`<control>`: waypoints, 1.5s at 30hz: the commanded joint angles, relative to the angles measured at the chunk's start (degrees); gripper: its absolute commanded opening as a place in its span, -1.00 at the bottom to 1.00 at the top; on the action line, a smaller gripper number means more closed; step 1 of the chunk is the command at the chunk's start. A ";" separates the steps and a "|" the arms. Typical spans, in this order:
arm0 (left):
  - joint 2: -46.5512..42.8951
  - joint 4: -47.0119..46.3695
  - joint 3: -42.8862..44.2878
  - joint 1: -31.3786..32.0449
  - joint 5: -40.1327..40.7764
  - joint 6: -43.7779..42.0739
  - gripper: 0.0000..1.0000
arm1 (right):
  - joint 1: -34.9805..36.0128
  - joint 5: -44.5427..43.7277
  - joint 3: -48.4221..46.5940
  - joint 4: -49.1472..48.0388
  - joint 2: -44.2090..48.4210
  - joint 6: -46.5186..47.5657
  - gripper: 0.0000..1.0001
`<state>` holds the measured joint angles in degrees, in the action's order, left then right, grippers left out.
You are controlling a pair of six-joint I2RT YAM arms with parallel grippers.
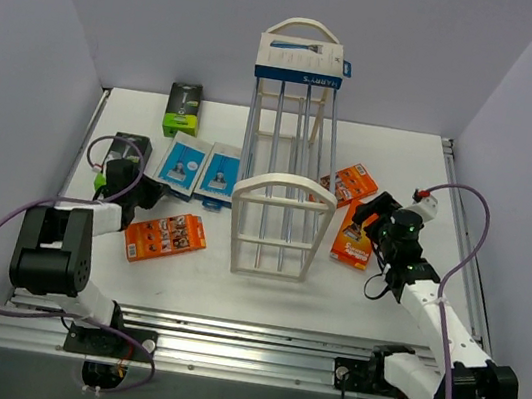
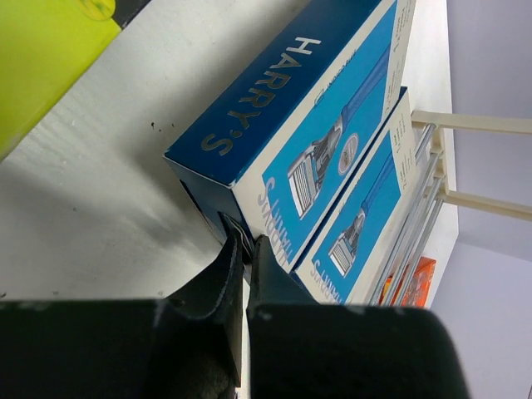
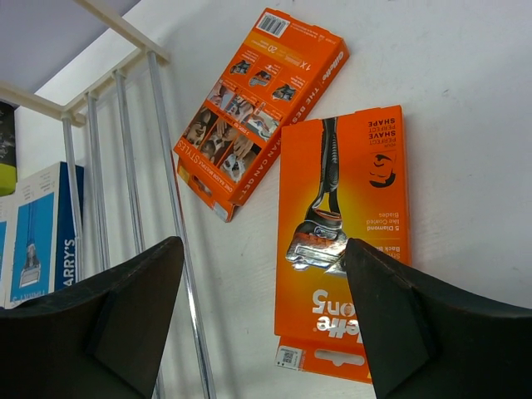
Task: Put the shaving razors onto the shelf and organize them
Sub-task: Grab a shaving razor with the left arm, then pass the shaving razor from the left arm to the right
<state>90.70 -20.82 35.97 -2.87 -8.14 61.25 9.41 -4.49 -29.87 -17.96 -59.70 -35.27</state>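
The shelf [image 1: 288, 178] sits mid-tabletop [image 1: 231, 290], one arched end toward the arms and its long bars running away from them. One Harry's box [image 1: 300, 61] rests across the bars at the shelf's far end. It is the only razor box on the shelf.

The rest lie flat on the tabletop. Left of the shelf, two Harry's boxes lie side by side, the left one [image 1: 181, 166] just beside the right one [image 1: 218, 174]. A lime box [image 1: 182, 108] lies farther back, and a second lime box [image 1: 129, 144] sits at the left edge, partly hidden by the left arm [image 1: 69, 229]. An orange box [image 1: 165, 236] lies nearer the arms. Right of the shelf are two more orange boxes, a far one [image 1: 349, 184] and a near one [image 1: 354, 236], close together.

The left jaws are together, fingertips [image 2: 233, 258] at the near corner of the left Harry's box [image 2: 332, 108]. I cannot tell whether they pinch anything. The right Harry's box [image 2: 366, 208] lies behind it, with the shelf bars [image 2: 474, 125] beyond.

The right arm [image 1: 430, 312] reaches toward the near orange box. The right jaws are apart and hold nothing. In the wrist view they frame that box [image 3: 341, 241], face up with its razor picture showing. The far orange box [image 3: 258, 91] lies tilted beyond it, beside the shelf bars [image 3: 169, 166].
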 commanded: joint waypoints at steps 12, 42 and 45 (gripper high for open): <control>-23.45 26.69 8.15 -0.29 6.55 -12.03 -0.95 | -0.18 -1.49 -2.56 3.72 6.00 1.87 0.45; -41.13 42.44 31.27 -1.26 6.75 -10.37 -0.95 | 9.05 -2.28 -24.53 12.33 10.66 7.93 0.27; -41.04 43.06 32.32 -1.26 6.56 -10.28 -0.95 | 9.31 -0.79 -28.04 12.50 10.04 7.15 0.27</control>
<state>49.80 23.46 65.28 -3.86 -0.30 49.78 18.15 -4.97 -53.71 -4.84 -49.10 -28.47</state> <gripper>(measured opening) 0.052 0.635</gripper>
